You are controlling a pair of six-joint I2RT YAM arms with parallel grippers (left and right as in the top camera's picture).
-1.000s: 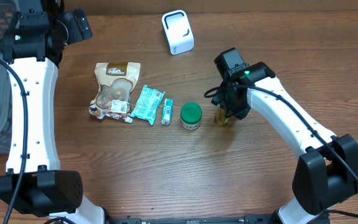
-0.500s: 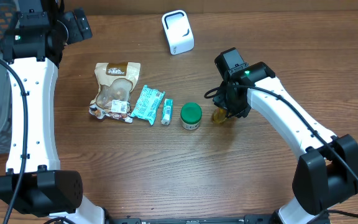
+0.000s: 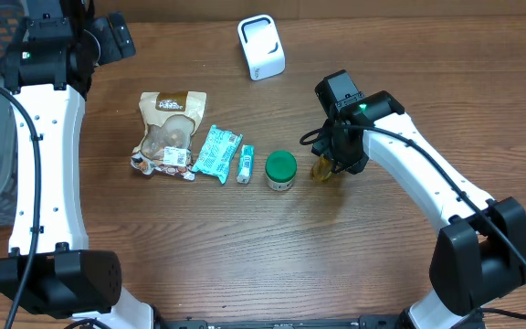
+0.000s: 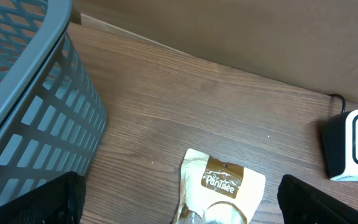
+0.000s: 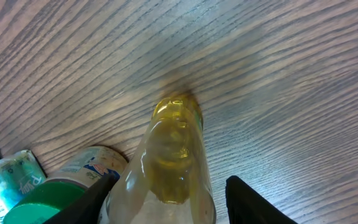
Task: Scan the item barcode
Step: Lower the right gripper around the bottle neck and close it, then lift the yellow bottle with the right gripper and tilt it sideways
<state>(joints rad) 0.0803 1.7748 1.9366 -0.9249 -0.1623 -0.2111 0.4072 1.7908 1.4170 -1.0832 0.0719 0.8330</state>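
Right of centre in the overhead view, the right gripper (image 3: 330, 163) is down over a bottle (image 3: 321, 171) of yellow liquid. It sits on the table (image 3: 245, 247), just right of a green-lidded jar (image 3: 280, 170). On the right wrist camera I see the fingers (image 5: 98, 196) half spread on either side of the bottle, but I cannot tell whether they actually pinch it.

I judge the task barely begun. The bottle is not lifted and nothing faces the scanner (image 3: 261, 46), the white box well apart at upper middle. What is left is to get a firm hold, lift, carry the bottle up-frame and turn its code to the scanner. I can find no barcode on it in any view.

Leftward from the jar lie a tube (image 3: 245, 163), a teal packet (image 3: 217, 151) and a pouch (image 3: 167, 132). The jar is the one thing in the way, I think: it is close beside the bottle and the near finger could knock it. Bare wood lies between bottle and scanner.

At upper left the left gripper (image 4: 179, 193) hangs spread wide with nothing in it, beside a grey basket (image 4: 23, 93).
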